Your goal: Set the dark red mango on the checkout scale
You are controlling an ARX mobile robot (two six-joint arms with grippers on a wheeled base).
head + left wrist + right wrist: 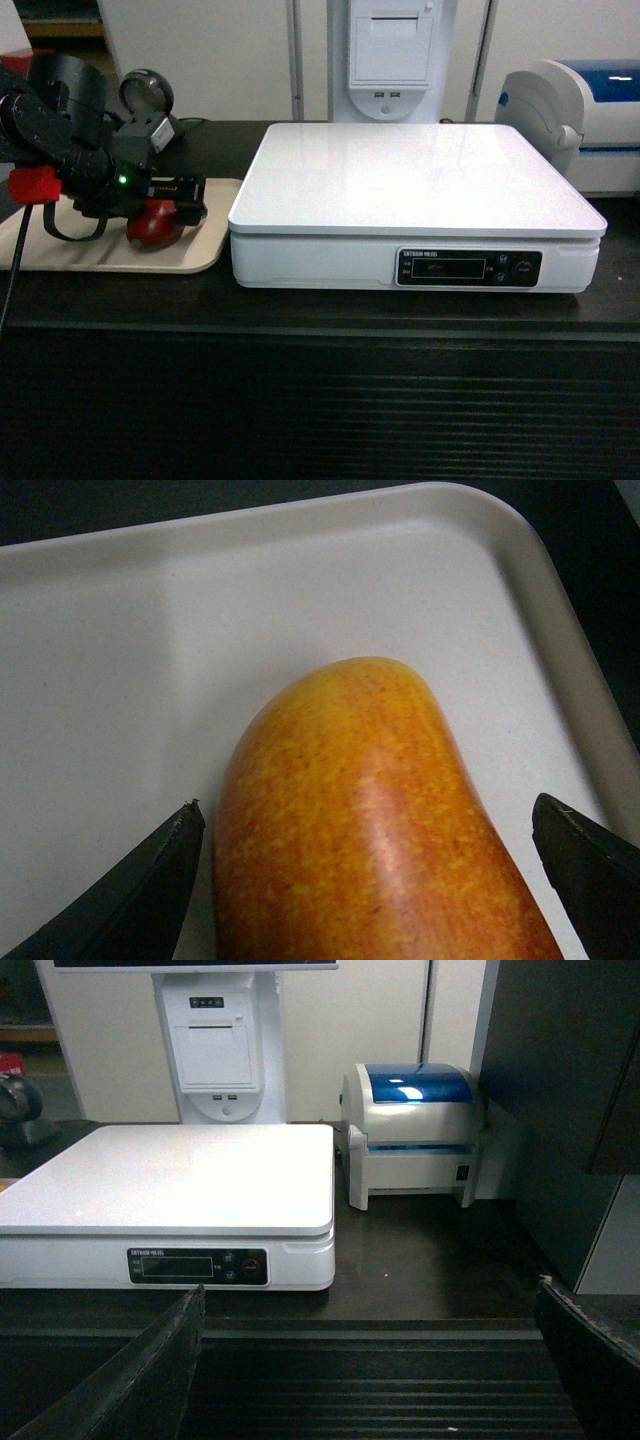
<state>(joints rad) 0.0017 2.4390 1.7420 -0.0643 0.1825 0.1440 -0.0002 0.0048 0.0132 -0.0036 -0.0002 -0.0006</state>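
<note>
Left pincer (365,880) astride dark red mango (370,820)

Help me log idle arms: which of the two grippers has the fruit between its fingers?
The left gripper: its open fingers straddle the dark red mango on the beige tray. The right gripper faces only the scale.

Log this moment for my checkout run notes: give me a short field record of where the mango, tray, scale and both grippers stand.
mango: dark red mango lying on the beige tray, not lifted
scale: white scale right of the tray, platter bare
counter: dark checkout counter carries both
left gripper: left gripper open, fingers on either side of the mango, gaps showing
right gripper: right gripper open, holding nothing, facing the scale
task state: mango not yet on scale
</note>
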